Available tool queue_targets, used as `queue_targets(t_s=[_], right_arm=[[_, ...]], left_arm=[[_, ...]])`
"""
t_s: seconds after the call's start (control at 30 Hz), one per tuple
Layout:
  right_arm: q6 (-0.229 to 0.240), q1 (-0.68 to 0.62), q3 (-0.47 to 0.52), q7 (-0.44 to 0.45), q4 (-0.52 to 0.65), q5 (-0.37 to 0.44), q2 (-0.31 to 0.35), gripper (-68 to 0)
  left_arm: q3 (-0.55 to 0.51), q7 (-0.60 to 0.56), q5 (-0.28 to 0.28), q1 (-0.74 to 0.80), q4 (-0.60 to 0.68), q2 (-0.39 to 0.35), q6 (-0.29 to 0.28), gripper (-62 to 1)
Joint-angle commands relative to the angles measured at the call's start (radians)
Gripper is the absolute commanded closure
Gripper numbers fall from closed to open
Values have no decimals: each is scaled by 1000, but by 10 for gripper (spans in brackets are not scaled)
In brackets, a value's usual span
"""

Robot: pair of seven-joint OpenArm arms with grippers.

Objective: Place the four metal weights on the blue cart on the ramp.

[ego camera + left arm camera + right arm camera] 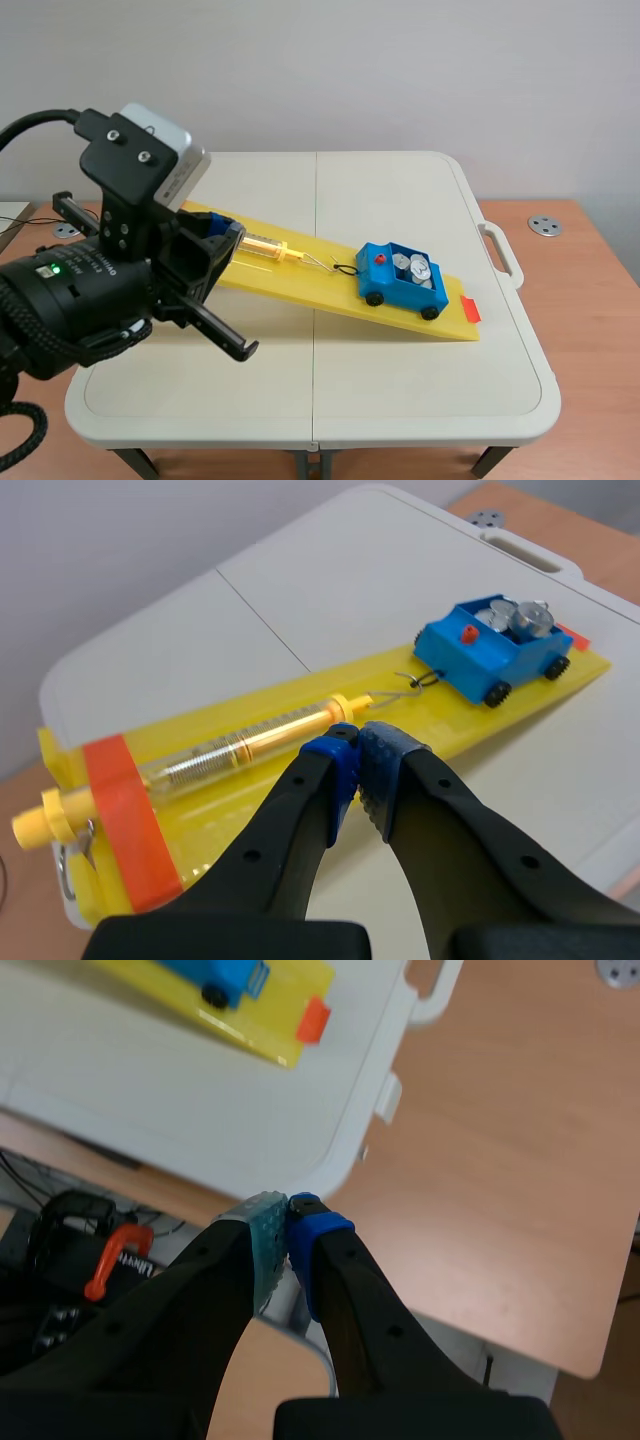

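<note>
Start at the left jaws: closed, blue pads (338,760) pressed together, nothing between them. The left arm (110,290) is raised and tilted forward and down at the surface's 9 o'clock in the scene view. Its jaws hang over the upper half of the yellow ramp (330,290), just above the spring scale (250,745); contact with it cannot be told. The right jaws are closed too, pads (265,1240) meeting, empty. Only the right wrist view shows them, held past the corner of the white surface (200,1100) and above the brown desk (480,1160). The ramp crosses the surface from 10 o'clock down to 4 o'clock. The blue cart (403,278) stands on its lower stretch, near 3 o'clock of the surface's centre, black wheels on the yellow board, red knob (381,258) at its front. The metal weights (415,267) lie bunched in the cart's bed; their count is not clear. A wire hook (340,267) joins the cart's front to the scale's tip. An orange stop tab (470,310) sits at the ramp's foot, just below the cart. Between the left jaws and the cart lie the scale and hook. The left wrist view adds an orange tape band (120,820) across the ramp's top end. The right wrist view adds a red clamp (110,1260) beneath the surface's edge. A round metal disc (546,226) lies on the desk at 2 o'clock, off the surface.
</note>
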Motion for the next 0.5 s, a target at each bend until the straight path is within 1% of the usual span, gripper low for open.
queue_targets(t_s=[0.0, 0.1, 0.17, 0.27, 0.33, 0.47], right_arm=[[18, -53, 55, 71, 87, 88, 9, -6], [18, -132, 101, 63, 87, 88, -15, -6], [18, -179, 127, 59, 87, 87, -28, -6], [18, -238, 156, 50, 87, 87, -38, -6], [18, -266, 171, 41, 86, 87, -43, -6], [18, -300, 190, 34, 86, 87, -43, -6]], left_arm=[[-3, -89, -8, -42, 46, 21, 55, -26], [18, -92, 21, -75, 8, 22, 82, -26], [30, -93, 62, -95, -24, 21, 105, -26], [48, -96, 100, -124, -68, 22, 145, -26], [58, -96, 109, -143, -94, 22, 168, -26], [61, -96, 109, -179, -143, 39, 187, -26]])
